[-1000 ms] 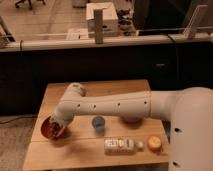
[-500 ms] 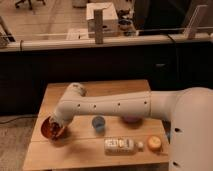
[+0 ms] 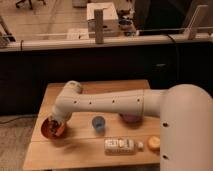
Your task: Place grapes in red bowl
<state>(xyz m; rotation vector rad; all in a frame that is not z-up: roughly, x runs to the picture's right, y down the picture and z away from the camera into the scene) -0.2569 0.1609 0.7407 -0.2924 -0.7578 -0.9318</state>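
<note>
We see the gripper down at the red bowl, which sits near the left edge of the wooden table; the white arm reaches across from the right and bends down over the bowl's right half. The gripper has just shut, but whether on something, we cannot tell; it is a dark shape against the bowl's dark inside. We cannot make out the grapes either; they may be in the gripper or in the bowl already, hidden under it.

We judge the step in hand to be closing the gripper at the bowl, with the release still to come; to do that well, we want the gripper centred over the bowl's hollow and low inside the rim, so the bunch drops a short way and does not bounce or roll out - grapes are soft and round, and a loose 1 would wander off. The bowl looks light, so we would lift straight up afterwards, not sideways; a sideways drag could tip it or push it toward the table's left edge.

The blue cup stands well apart to the right; the pale purple bowl, a bottle on its side and an orange object lie further right - none is in the way.
</note>
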